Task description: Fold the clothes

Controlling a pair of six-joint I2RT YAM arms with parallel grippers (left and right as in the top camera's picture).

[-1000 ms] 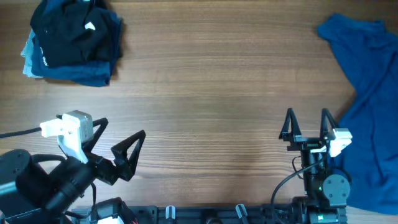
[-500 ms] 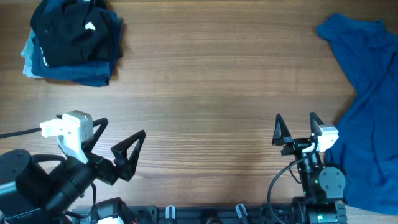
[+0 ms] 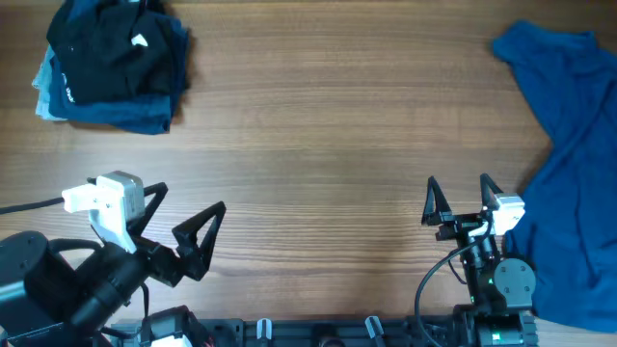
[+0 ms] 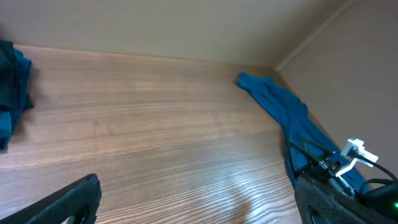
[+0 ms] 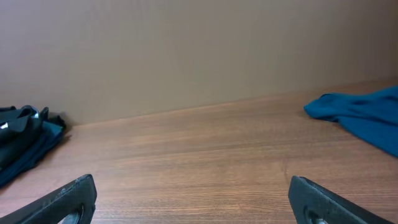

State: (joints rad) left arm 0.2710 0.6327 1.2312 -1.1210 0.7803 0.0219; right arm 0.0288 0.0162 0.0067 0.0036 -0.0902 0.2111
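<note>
The clothes lie in two places. A folded pile sits at the far left corner, with a black garment (image 3: pixel 111 48) bearing a small white label on top of navy and blue ones (image 3: pixel 125 114). A loose bright blue garment (image 3: pixel 578 164) sprawls along the right edge. My left gripper (image 3: pixel 190 200) hovers open near the front left, with only bare wood between its fingers (image 4: pixel 68 202). My right gripper (image 3: pixel 458 183) stands open near the front right, just left of the blue garment (image 5: pixel 360 115), nothing in it. The pile (image 5: pixel 25 140) shows far off to its left.
Wooden table (image 3: pixel 318 145) throughout. Both arm bases and a rail of fittings (image 3: pixel 318 333) line the front edge. A black cable (image 3: pixel 29 205) trails off to the left. A plain wall (image 5: pixel 199 50) closes the far side.
The right arm has shifted left and a little toward the front edge, away from the blue garment, then stopped. The left arm and the clothes have not moved.
</note>
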